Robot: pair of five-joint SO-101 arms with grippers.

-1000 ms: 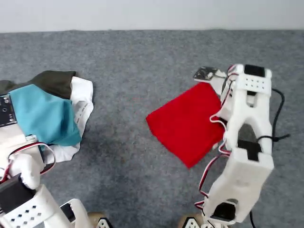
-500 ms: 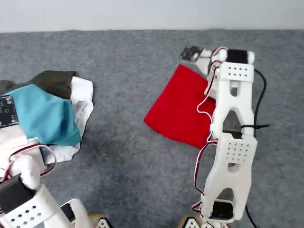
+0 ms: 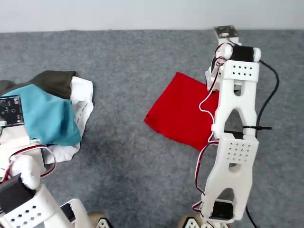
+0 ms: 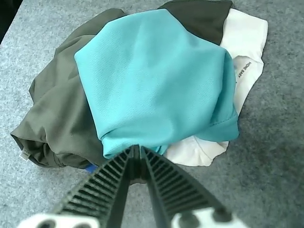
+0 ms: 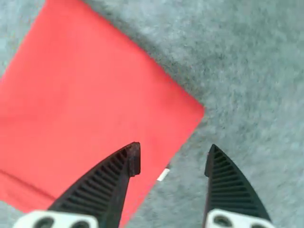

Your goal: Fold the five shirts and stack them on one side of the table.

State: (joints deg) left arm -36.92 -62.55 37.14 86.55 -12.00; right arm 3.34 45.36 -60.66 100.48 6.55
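A folded red shirt (image 3: 183,111) lies flat on the grey table right of centre. The right arm (image 3: 235,95) stretches over its right edge. In the right wrist view my right gripper (image 5: 173,152) hangs open above the red shirt's (image 5: 90,114) corner, with nothing between its fingers. At the left edge sits a loose pile: a teal shirt (image 3: 45,114) on top, a dark olive shirt (image 3: 57,80) behind it and a white shirt (image 3: 83,102) beneath. My left gripper (image 4: 138,156) is shut, its tips at the near edge of the teal shirt (image 4: 156,80).
The table is covered with grey carpet (image 3: 123,61), bare between the pile and the red shirt. A pale wall runs along the far edge. A scrap of blue cloth (image 4: 92,167) peeks from under the olive shirt (image 4: 61,114).
The right arm swung toward the far edge, and the red shirt turned and shifted slightly left a second ago. Its gripper now sits farther back. The left arm barely moved.
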